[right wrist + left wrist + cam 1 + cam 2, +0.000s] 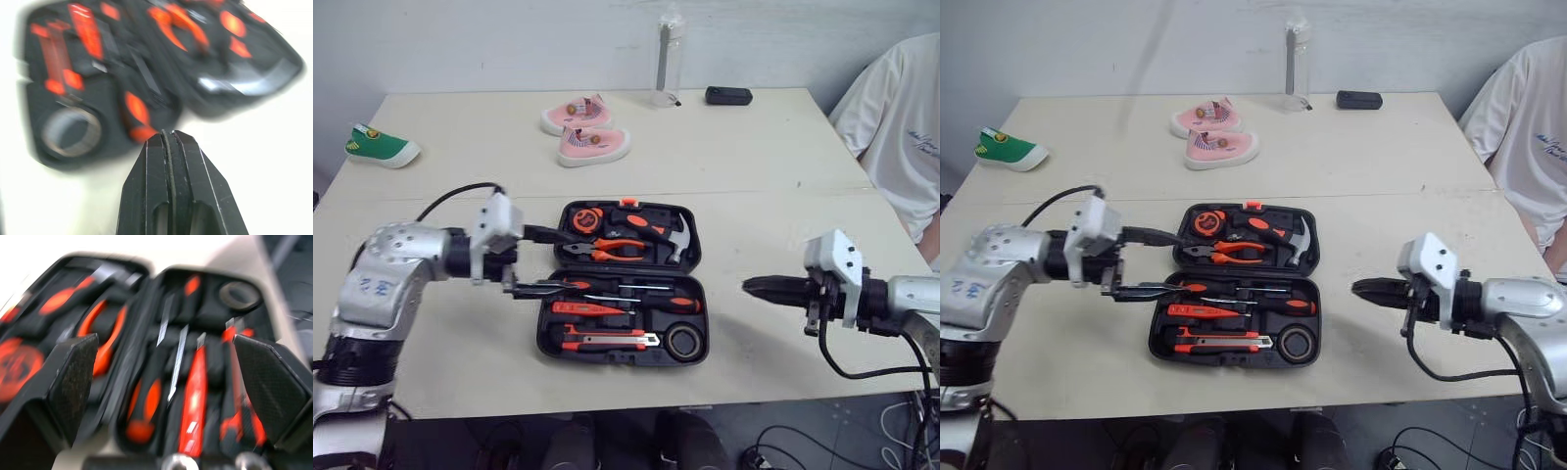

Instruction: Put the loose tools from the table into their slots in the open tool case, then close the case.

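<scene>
"Two sets of jaws, so how do they stand?"

"Left jaws are released. In the left wrist view the fingers (73, 382) stand wide apart, with the case showing between them. Right jaws are clenched, and their fingers (190, 171) are pressed flat together with nothing held."

"And where are they?"

"Left jaws sit at the left edge of the open tool case (544, 338), about level with its hinge, one finger toward the far half and one toward the near half. I cannot tell whether either finger touches it. Right jaws hover over the bare bench (754, 176) to the right of the case, apart from it, pointing at the near half."

"What's in the case?"

"It lies open flat in the middle of the bench. The far half holds a tape measure (585, 219), pliers (612, 250) and a hammer (677, 235). The near half holds screwdrivers (636, 287), a utility knife (607, 341) and a roll of tape (682, 342). Every tool I can see lies inside it."

"Anything further out?"

"Two pink shoes (585, 130) lie beyond the case and a green shoe (380, 147) lies near the far left corner. A clear bottle (669, 59) and a small black object (728, 95) sit at the far edge. A person in a white shirt (901, 127) is at the right side."
</scene>
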